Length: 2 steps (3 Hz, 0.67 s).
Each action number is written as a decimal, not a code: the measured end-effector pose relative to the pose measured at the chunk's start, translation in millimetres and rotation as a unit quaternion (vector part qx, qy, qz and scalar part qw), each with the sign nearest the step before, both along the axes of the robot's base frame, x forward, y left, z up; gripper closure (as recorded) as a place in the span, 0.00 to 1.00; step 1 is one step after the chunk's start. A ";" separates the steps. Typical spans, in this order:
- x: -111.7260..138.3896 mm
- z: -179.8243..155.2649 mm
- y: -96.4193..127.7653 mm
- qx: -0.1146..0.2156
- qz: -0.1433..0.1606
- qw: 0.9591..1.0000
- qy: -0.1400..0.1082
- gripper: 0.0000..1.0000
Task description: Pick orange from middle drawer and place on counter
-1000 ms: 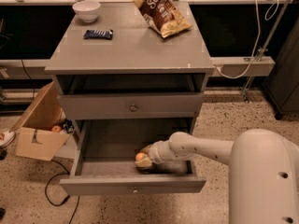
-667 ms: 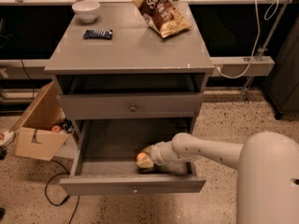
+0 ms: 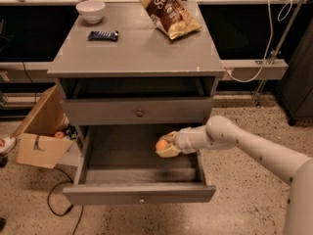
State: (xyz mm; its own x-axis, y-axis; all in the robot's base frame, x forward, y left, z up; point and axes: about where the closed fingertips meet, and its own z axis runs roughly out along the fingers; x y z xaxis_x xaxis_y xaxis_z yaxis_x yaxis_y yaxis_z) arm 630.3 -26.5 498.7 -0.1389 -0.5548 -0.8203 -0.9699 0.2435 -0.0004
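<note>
The orange [image 3: 162,145] is small and round, held between the pale fingers of my gripper [image 3: 166,145]. The gripper is shut on it and holds it inside the open middle drawer [image 3: 122,192], toward its right half, a little above the grey drawer floor. My arm [image 3: 244,143] reaches in from the right over the drawer's right wall. The counter [image 3: 137,48] is the cabinet's flat grey top, above the shut drawer front with a round knob [image 3: 140,113].
On the counter stand a white bowl [image 3: 91,10], a dark snack bar [image 3: 103,35] and a chip bag [image 3: 168,11]. A cardboard box [image 3: 39,131] with clutter sits on the floor at the left. A cable [image 3: 58,199] lies on the floor.
The gripper with the orange has risen a little off the drawer floor and the arm has shifted slightly; the orange now sits in the gripper's grasp.
</note>
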 end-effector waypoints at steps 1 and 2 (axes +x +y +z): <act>13.7 51.1 -32.6 0.005 0.025 1.000 -0.007 1.00; 10.8 95.8 -55.2 -0.003 0.056 0.998 -0.010 1.00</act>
State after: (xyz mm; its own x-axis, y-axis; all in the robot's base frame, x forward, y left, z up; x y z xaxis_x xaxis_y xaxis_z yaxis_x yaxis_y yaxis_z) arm 641.2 -81.7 594.5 -0.0594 -0.5706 -0.8191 -0.9909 0.1329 -0.0206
